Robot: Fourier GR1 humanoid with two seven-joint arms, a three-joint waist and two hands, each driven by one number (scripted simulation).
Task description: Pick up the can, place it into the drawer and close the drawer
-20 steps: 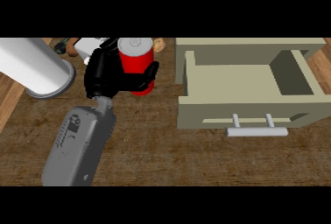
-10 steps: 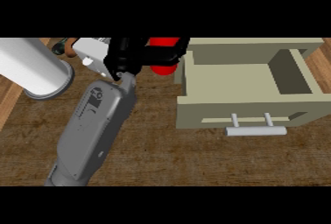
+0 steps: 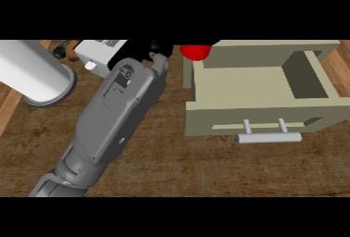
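Head view, left to right.

One white cylinder [image 3: 34, 71] at far left, a big forearm-like tube with a grey rimmed end sitting over the counter [image 3: 171, 171]. Can't tell what it belongs to.

Behind it, one small brown and dark object [image 3: 66, 50], mostly hidden, can't identify it.

One white box [image 3: 99, 53] near the top edge, with a small white knob on its lower left corner. There's a dark printed strip on its top face, too small to read.

One grey forearm [image 3: 113, 118] runs diagonally from bottom left up to top centre. It carries a dark panel with a pale marking near the wrist, unreadable. No brand legible anywhere.

One black hand [image 3: 153, 48] at the end of that arm, cut off by the top edge. Only the wrist and palm base show, so I can't tell how far the fingers are closed. Can't tell from this view which arm it is.

One red can [image 3: 196, 51], only its lower part visible at the top edge, just right of the hand and touching it. It's above the back left corner of the drawer [image 3: 259, 111], level with the rear wall, not down inside the box.

One drawer, pulled open, beige, cavity showing nothing but bare floor. One grey bar handle [image 3: 269, 137] on two posts at its front.
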